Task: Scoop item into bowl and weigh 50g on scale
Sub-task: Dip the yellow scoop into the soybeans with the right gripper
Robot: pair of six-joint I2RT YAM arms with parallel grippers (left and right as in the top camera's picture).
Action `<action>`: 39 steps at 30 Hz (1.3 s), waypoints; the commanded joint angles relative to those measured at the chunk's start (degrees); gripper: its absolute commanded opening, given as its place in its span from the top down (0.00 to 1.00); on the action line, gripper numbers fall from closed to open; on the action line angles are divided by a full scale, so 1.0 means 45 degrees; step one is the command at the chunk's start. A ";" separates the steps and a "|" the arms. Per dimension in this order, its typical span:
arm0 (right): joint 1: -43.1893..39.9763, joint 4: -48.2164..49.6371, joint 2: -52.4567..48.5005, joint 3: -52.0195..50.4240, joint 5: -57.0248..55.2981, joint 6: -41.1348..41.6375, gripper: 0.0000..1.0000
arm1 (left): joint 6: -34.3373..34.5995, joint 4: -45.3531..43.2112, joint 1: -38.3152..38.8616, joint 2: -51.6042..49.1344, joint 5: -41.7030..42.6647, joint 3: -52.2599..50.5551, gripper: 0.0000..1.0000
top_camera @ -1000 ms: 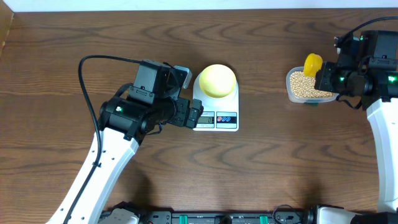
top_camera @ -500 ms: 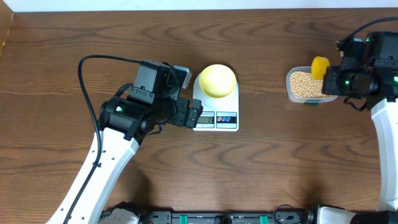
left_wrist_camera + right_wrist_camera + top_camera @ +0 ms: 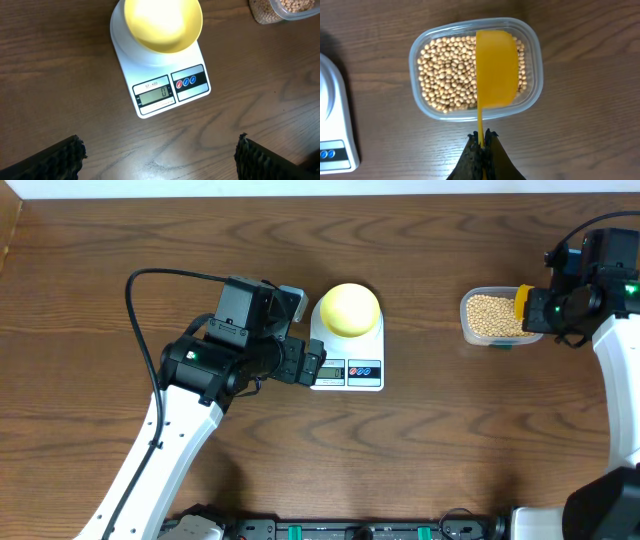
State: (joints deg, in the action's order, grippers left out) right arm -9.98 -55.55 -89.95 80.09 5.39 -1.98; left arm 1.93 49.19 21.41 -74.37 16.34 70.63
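Observation:
The item, small tan beans (image 3: 447,75), fills a clear plastic tub (image 3: 488,315) at the right of the table. My right gripper (image 3: 481,136) is shut on the thin handle of a bright yellow scoop (image 3: 496,70), which hangs over the tub's right half. The pale yellow bowl (image 3: 347,308) sits on the round platform of the white scale (image 3: 347,372); the bowl (image 3: 162,22) looks empty, and the display of the scale (image 3: 155,93) reads 0. My left gripper (image 3: 159,152) is wide open over the left edge of the scale, holding nothing.
The tub's rim (image 3: 536,85) lies a short way ahead of my right fingers. A black cable (image 3: 140,310) loops from the left arm. The table's far edge (image 3: 300,195) runs along the top, and the scale's corner (image 3: 335,130) shows in the right wrist view.
My right arm has pulled back to the right, carrying the scoop from above the tub's far side to its right edge. The left arm, scale and bowl have not moved.

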 commanded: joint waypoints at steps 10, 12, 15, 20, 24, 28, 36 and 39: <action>-0.0913 0.0855 -0.1355 0.0151 0.1243 -0.0155 0.99 | 0.0160 0.0049 -0.0039 0.0117 -0.0087 0.0359 0.02; -0.0996 0.0884 -0.1603 0.0151 0.1535 -0.0170 0.99 | 0.0160 0.0044 -0.0039 0.0117 -0.0087 0.0359 0.02; -0.1025 0.0889 -0.1889 0.0151 0.1938 -0.0442 0.99 | 0.0160 0.0044 -0.0039 0.0117 -0.0087 0.0359 0.02; -0.1025 0.0879 -0.2307 0.0151 0.1889 -0.0437 0.99 | 0.0165 0.0049 -0.0039 0.0117 -0.0087 0.0359 0.02; -0.1025 0.0826 -0.2574 0.0151 0.1948 -0.0437 0.99 | 0.0160 0.0044 -0.0039 0.0117 -0.0087 0.0359 0.02; -0.1025 0.0826 -0.2671 0.0151 0.1948 -0.0437 0.99 | 0.0165 0.0049 -0.0039 0.0117 -0.0087 0.0359 0.02; -0.1025 0.0738 -0.2715 0.0146 0.3269 -0.0447 0.99 | 0.0165 0.0044 -0.0039 0.0117 -0.0087 0.0359 0.02; -0.1025 0.0486 -0.2720 0.0146 0.3487 -0.0437 0.99 | 0.0165 0.0044 -0.0039 0.0117 -0.0087 0.0359 0.02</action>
State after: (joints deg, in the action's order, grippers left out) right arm -14.35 -52.53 -101.43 80.09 17.56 -3.22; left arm 1.93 49.23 21.41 -74.37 16.34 70.63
